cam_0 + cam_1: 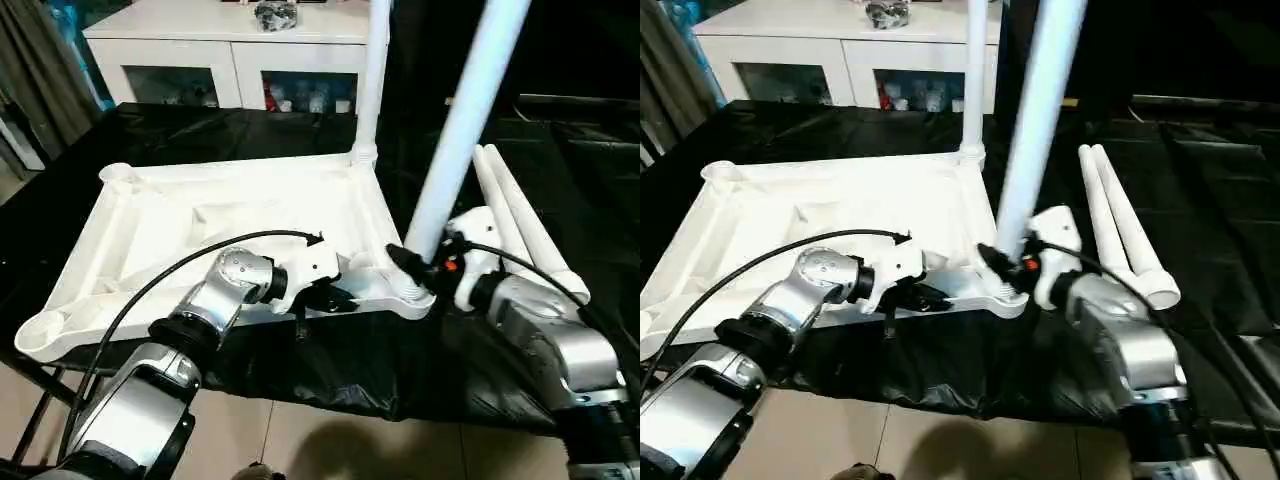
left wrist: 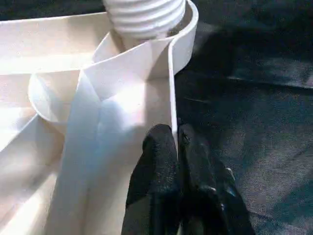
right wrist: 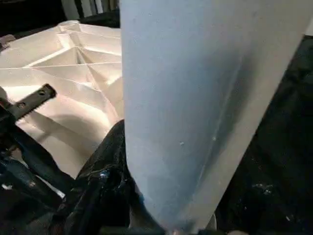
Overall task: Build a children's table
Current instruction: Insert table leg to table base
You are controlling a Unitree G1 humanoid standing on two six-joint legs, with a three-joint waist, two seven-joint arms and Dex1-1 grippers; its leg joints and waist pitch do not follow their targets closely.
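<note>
The tilted leg (image 1: 455,130) is grasped by the right gripper (image 1: 418,262) above the near-right socket (image 1: 408,291), while the table's near rim (image 2: 172,98) is pinched by the left gripper (image 2: 177,147).

White cabinet (image 1: 230,45) with glass doors, black sheet (image 1: 560,170), tan floor (image 1: 300,440), grey curtain (image 1: 35,70)

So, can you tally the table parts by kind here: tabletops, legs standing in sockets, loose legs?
Tabletop, upside down: 1
Legs standing in corner sockets: 2, the far leg and the near leg, which the right gripper holds
Loose legs lying on the black cover: 2
Total: 5
</note>
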